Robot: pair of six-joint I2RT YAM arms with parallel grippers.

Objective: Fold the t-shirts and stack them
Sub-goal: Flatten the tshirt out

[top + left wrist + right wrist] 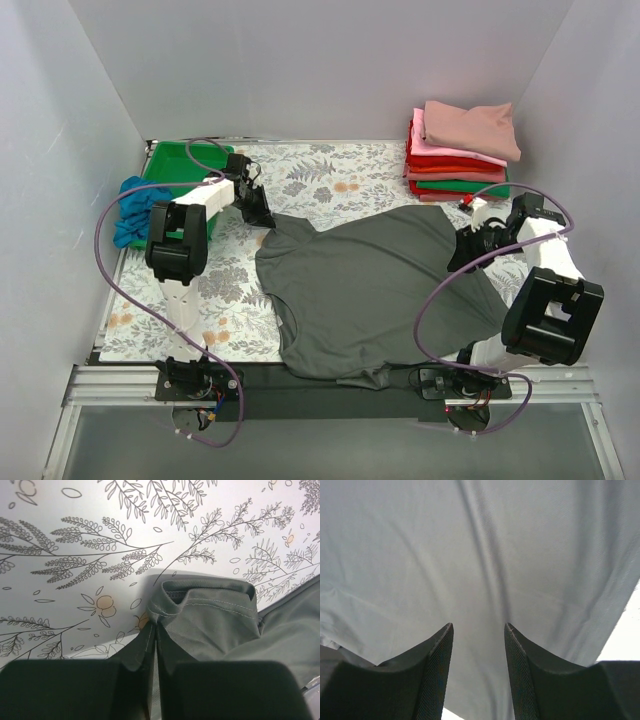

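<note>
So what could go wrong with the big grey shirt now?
The left gripper pinches only a small bunch of the grey shirt, so it might slip out. The right gripper is open above the cloth, so pulling could drag the shirt crooked. Its near hem droops over the edge of the table and might slide off.

Left arm (205, 197) reaches forward, its pincer (154, 629) clamped on the grey t-shirt (210, 625); right pincer (478, 626) hangs with jaws apart.
</note>
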